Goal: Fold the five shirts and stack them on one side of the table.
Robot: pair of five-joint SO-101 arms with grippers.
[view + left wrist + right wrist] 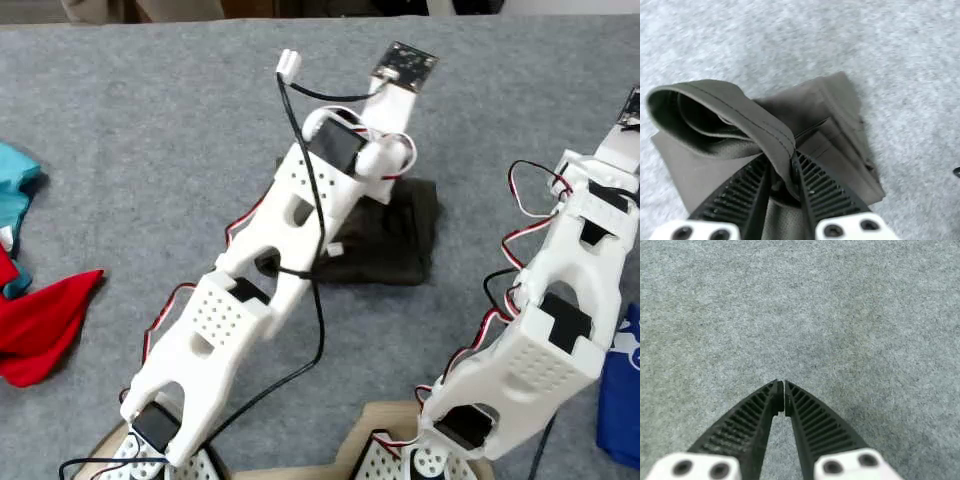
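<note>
Mid-table, the left gripper pinches a raised hem of the half-folded dark shirt; so shallow a bite may slip, letting the fold spring open. Farther right, the right gripper hangs closed, empty.

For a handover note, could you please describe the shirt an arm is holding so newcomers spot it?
On the grey table, near the middle, under the left arm, lies the dark shirt, partly folded. Unlike the red cloth, teal cloth and blue cloth at the edges, it has a fold pinched in the jaws.
</note>
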